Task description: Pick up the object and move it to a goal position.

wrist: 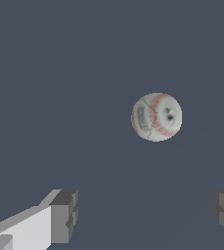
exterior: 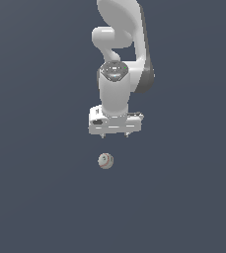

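Note:
A small off-white ball [exterior: 105, 160] with thin red stitch lines lies on the dark grey floor, just in front of and below the arm in the exterior view. It also shows in the wrist view [wrist: 156, 117], clear of the fingers. My gripper [exterior: 114, 135] hangs above the ball, slightly to the exterior view's right of it, and is open and empty. In the wrist view the two grey fingertips [wrist: 64, 215] stand wide apart, and the gripper [wrist: 145, 212] holds nothing between them.
The white arm [exterior: 117, 64] rises behind the gripper. A flat dark grey floor [exterior: 35, 197] fills the rest of the view.

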{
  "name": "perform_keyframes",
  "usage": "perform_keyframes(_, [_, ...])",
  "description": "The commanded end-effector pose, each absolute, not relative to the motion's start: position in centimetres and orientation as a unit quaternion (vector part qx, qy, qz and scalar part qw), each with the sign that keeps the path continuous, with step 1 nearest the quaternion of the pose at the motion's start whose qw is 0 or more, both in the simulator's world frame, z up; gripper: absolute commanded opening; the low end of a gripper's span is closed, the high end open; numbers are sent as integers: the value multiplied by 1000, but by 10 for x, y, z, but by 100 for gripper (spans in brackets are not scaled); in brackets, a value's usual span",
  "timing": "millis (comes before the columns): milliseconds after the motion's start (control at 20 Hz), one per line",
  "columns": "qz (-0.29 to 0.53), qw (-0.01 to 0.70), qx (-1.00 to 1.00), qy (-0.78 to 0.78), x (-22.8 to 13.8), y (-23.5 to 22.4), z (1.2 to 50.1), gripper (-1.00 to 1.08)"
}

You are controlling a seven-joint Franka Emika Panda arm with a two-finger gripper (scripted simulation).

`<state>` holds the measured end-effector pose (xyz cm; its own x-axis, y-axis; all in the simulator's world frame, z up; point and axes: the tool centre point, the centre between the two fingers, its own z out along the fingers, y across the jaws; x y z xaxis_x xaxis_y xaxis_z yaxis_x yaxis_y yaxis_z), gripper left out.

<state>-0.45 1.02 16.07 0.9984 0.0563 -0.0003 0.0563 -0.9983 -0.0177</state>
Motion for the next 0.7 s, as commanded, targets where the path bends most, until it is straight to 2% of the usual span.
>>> perform_keyframes(0, [0, 9, -1000, -28, -4, 10, 161, 100])
perform_keyframes(650, [-4, 10, -1000, -14, 1, 3, 173, 100])
